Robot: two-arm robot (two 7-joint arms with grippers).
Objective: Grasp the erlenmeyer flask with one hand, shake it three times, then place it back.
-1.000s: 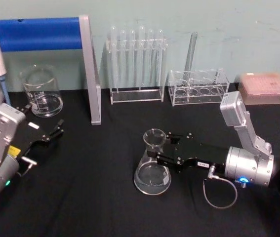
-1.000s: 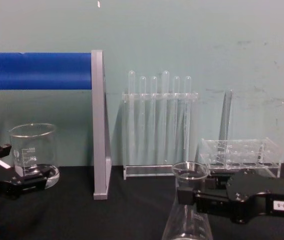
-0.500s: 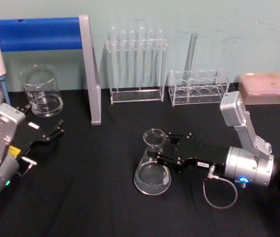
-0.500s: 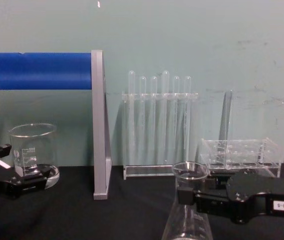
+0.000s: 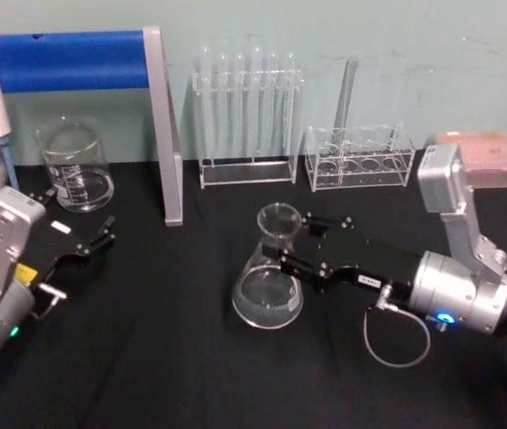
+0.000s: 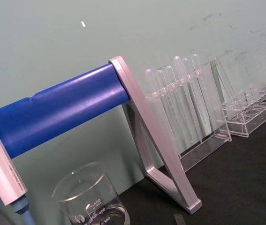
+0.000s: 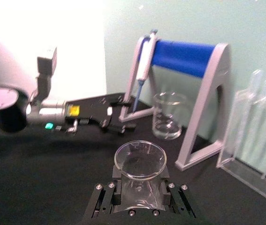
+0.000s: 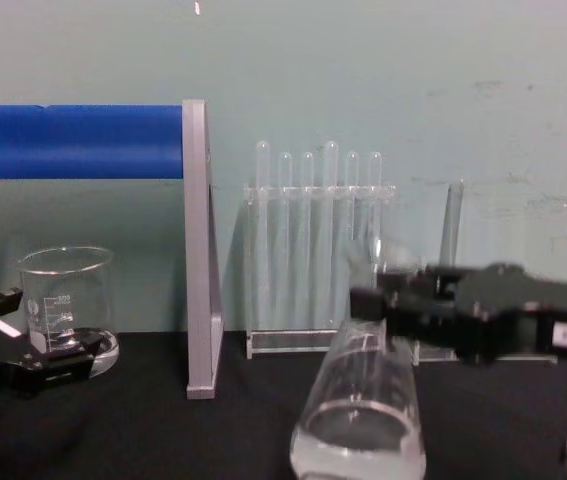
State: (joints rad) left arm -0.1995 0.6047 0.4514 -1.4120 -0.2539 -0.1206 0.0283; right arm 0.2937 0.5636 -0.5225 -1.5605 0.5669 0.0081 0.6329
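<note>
Black cloth (image 5: 164, 357) spreads before you, with a pale green wall (image 5: 468, 54) behind. Your right gripper (image 5: 287, 259) clamps the erlenmeyer flask (image 5: 266, 290), tilted, at its neck. Your left gripper (image 5: 105, 234) rests far left, fingers spread.

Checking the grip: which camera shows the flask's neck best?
Right wrist view: the neck of the erlenmeyer flask sits squarely between the fingers of the right gripper. Head view shows the flask tilted from above; chest view, side-on, neck partly hidden by the fingers.

The right end effector (image 8: 371, 300) hides the erlenmeyer flask (image 8: 358, 415) at its neck.
</note>
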